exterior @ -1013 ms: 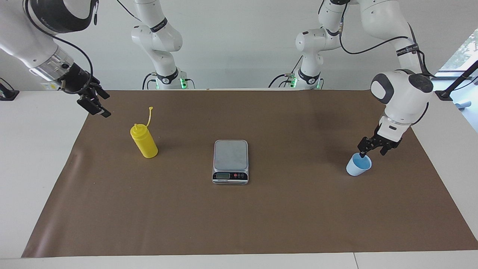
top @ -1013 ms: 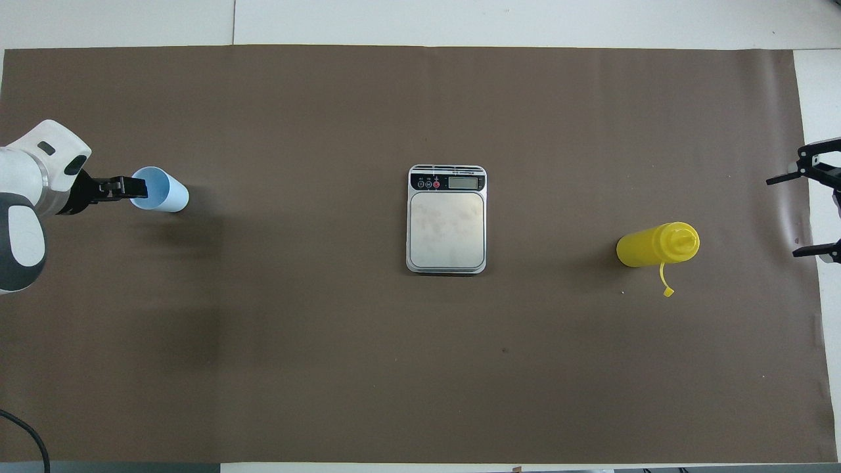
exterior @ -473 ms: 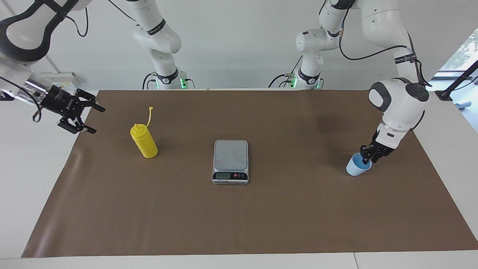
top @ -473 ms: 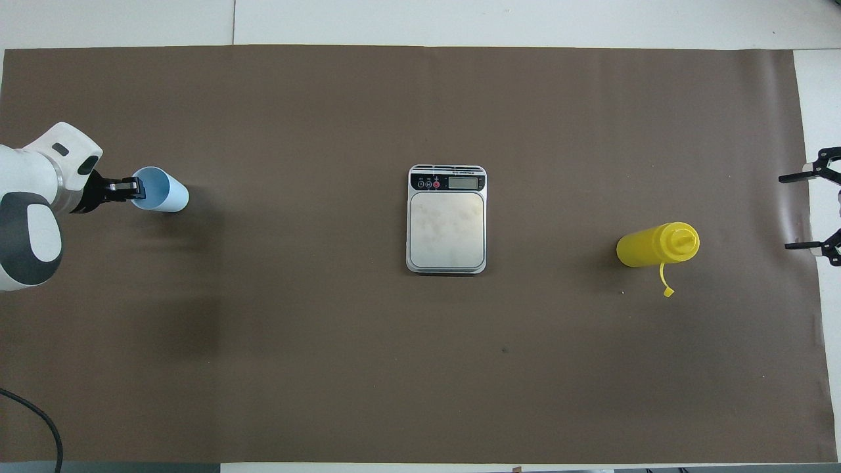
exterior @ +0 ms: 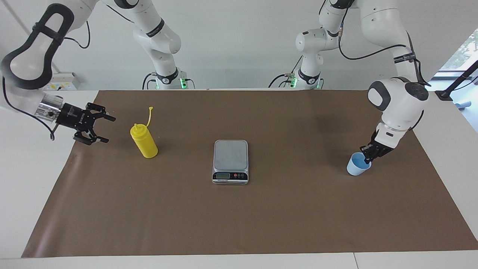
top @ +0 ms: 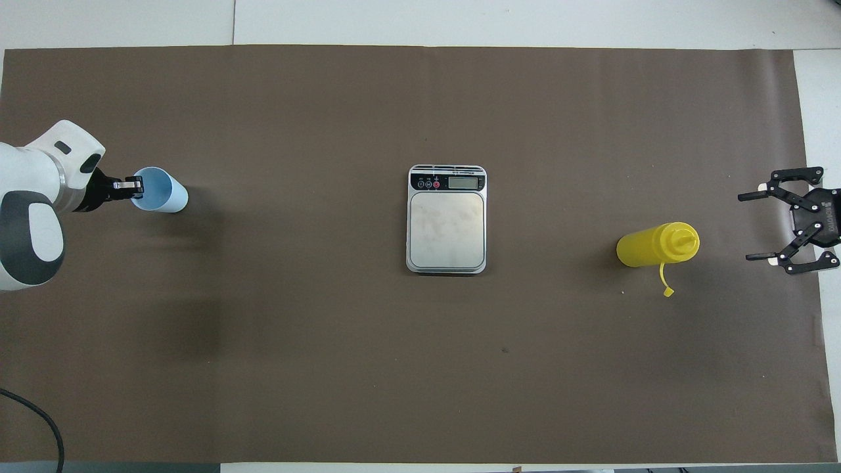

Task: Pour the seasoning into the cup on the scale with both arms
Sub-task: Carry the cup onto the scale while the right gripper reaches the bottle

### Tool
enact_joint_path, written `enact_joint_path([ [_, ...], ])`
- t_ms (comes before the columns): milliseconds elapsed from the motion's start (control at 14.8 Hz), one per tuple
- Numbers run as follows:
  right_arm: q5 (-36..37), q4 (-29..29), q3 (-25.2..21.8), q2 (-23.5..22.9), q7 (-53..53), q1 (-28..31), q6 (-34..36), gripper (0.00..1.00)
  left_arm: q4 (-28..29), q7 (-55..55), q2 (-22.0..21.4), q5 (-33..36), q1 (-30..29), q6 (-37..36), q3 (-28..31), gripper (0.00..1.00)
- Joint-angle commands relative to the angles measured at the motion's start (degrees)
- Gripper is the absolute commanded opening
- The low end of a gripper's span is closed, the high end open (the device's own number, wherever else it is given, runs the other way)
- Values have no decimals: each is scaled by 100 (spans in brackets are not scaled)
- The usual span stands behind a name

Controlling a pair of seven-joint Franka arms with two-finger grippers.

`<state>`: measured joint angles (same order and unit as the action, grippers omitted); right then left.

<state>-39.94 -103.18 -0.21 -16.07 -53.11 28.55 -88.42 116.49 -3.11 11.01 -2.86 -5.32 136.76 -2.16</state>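
The left pincer [exterior: 368, 158] is clamped on the rim of the cup [exterior: 358, 167], one finger inside and one outside, a hold that suits carrying it upright. The cup stands on the brown mat near the left arm's end of the table [exterior: 22, 179], well apart from the scale [exterior: 230, 161], which sits mid-table with its platform bare, ready to take it. The right pincer [exterior: 106, 129] hangs fingers apart, turned sideways just beside the yellow seasoning [exterior: 144, 141], not touching it; the bottle stands upright toward the right arm's end, cap strap dangling open, so a side grasp looks intended.
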Motion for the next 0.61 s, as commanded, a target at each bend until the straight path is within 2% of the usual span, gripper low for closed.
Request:
enact_joint_path([
  [0, -242, 79, 74, -493, 827, 309, 202, 100, 75, 475, -510, -22, 399, -482, 31, 0],
  [135, -312, -9, 74, -564, 1222, 309, 185, 100, 67, 1342, -634, -4, 951, -537, 49, 0],
  [540, -743, -650, 83, -547, 1409, 46, -377, 100, -258, 4209, -512, 478, 2903, -475, 40, 0],
])
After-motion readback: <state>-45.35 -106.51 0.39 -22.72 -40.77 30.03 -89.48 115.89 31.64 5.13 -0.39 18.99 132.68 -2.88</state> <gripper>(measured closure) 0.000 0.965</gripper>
